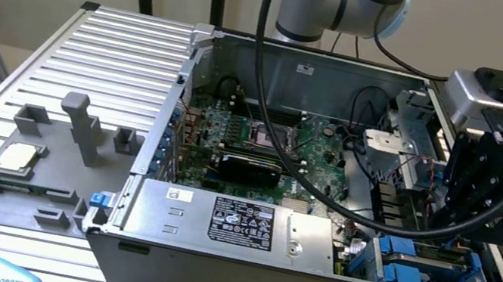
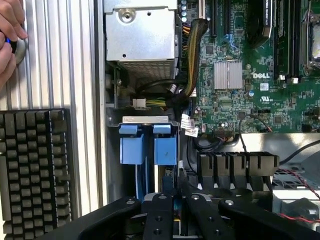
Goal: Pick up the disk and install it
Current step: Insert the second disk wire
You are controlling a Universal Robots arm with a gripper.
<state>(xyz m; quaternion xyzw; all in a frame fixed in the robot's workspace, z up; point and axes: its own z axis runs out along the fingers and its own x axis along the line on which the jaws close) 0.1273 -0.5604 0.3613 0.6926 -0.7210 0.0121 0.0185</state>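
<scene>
One gripper (image 1: 461, 216), black, hanging over the drive bay (image 1: 476, 264) at the case's (image 1: 209, 268) corner, toward the exterior view's right.

Fingers (image 2: 161, 212): narrow, closed on a thin blue-edged slab seen edge-on, judged to be the disk (image 2: 175, 206) in its blue frame. Label and metal face hidden.

Bay: two blue carriers (image 2: 149, 145) side by side, just beyond the gripper (image 2: 175, 197) in the wrist view.

Also in the case: motherboard (image 1: 264, 131), power supply (image 1: 238, 223) with black label, black cables (image 2: 210, 142) looping just beside the bay.

On the slatted surface (image 1: 113, 49): grey fixture (image 1: 30, 181) carrying a small square chip (image 1: 16, 157), right beside the case. Keyboard (image 2: 35, 165) alongside the case wall; a person's hand (image 2: 10, 30) resting on the slats.

Step in hand, as judged: seating the disk in the bay.

Handling notes:
- Keep the disk square to the bay rails; a tilted frame likely to jam.
- Lower slowly and straight, clear of the cables and the seated carriers.
- Hold the grip firm until the frame sits flush; release only when clipped.
- Watch for the fingers fouling the bay wall.
</scene>
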